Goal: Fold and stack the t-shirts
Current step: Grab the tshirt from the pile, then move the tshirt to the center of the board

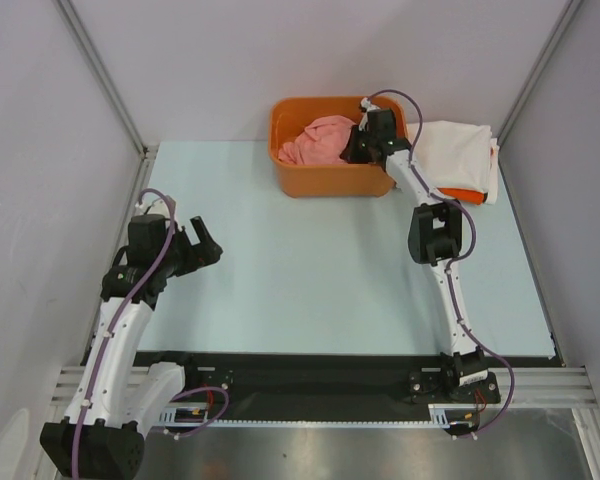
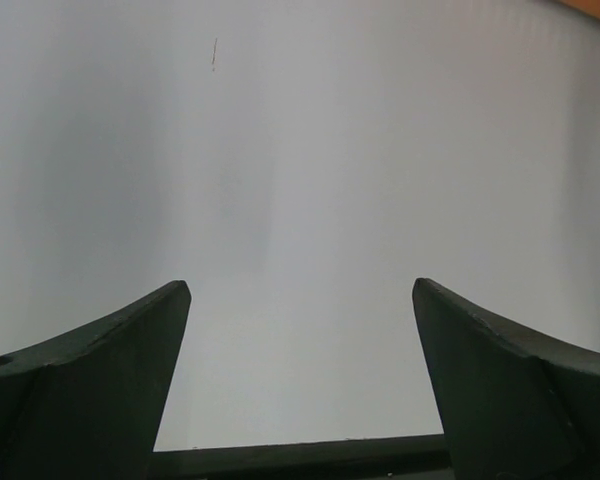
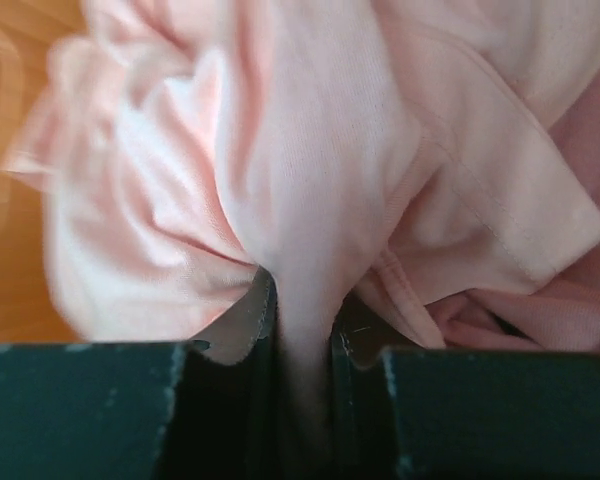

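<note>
A crumpled salmon-pink t-shirt (image 1: pixel 318 140) lies in the orange plastic tub (image 1: pixel 325 180) at the back of the table. My right gripper (image 1: pixel 356 145) reaches into the tub and is shut on a fold of that shirt (image 3: pixel 310 200). A darker rose-pink shirt (image 3: pixel 580 300) shows beneath it at the right of the right wrist view. A folded cream-white t-shirt (image 1: pixel 460 150) lies on a folded orange one (image 1: pixel 463 194) to the right of the tub. My left gripper (image 1: pixel 205 245) is open and empty above the table at the left; its fingers (image 2: pixel 120 370) frame bare table.
Grey walls with metal posts stand close on the left, right and back. The pale table (image 1: pixel 310 270) ends in a black strip and a metal rail at the near edge, where both arm bases sit.
</note>
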`<move>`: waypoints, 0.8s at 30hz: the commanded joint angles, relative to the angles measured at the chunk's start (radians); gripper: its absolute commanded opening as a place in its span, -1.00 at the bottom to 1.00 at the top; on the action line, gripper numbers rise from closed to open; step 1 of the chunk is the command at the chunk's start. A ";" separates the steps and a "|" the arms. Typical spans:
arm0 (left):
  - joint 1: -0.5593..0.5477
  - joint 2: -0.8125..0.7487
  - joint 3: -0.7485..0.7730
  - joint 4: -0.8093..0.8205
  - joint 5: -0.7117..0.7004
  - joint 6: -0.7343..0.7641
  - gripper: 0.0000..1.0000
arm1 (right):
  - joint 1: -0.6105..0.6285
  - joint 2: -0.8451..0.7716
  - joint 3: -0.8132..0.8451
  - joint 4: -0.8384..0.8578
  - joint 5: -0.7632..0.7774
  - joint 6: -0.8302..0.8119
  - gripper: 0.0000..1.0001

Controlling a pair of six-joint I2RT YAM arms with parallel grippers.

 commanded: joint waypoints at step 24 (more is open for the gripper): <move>-0.002 -0.058 -0.003 0.014 -0.022 -0.015 1.00 | 0.027 -0.686 -0.032 0.270 -0.266 0.262 -1.00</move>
